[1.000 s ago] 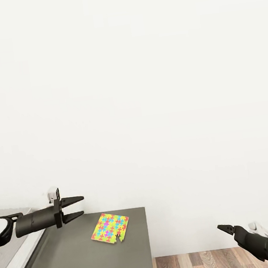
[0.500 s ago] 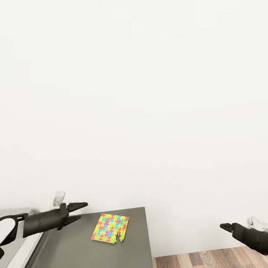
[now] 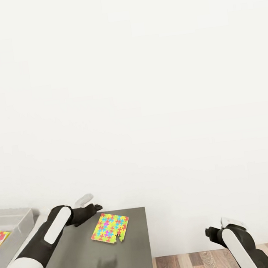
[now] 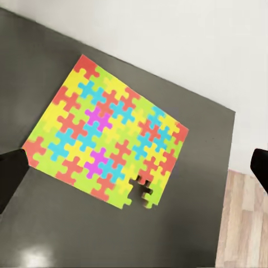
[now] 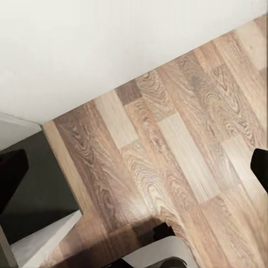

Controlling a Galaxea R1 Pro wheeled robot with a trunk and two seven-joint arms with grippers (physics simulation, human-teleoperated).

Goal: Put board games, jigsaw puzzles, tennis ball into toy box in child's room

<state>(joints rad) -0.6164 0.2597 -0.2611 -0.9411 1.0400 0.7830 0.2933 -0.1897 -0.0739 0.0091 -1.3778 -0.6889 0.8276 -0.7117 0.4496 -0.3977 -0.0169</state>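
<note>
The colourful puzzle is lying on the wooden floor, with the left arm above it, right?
Not quite. The puzzle lies on the dark grey unit, not the floor; the left wrist view shows it. The left end effector is indeed above it.

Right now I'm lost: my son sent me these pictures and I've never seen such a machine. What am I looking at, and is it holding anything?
It is a simulated two-armed robot. The big picture looks down from its head; the two smaller ones come from cameras at each wrist. Its left gripper hangs over a jigsaw puzzle lying flat on the dark grey unit; the left wrist view shows that puzzle up close, one piece slightly pulled out, fingers spread and empty. The right gripper hangs over wood floor, also open. The grey toy box sits at far left. Nothing is held.
</note>
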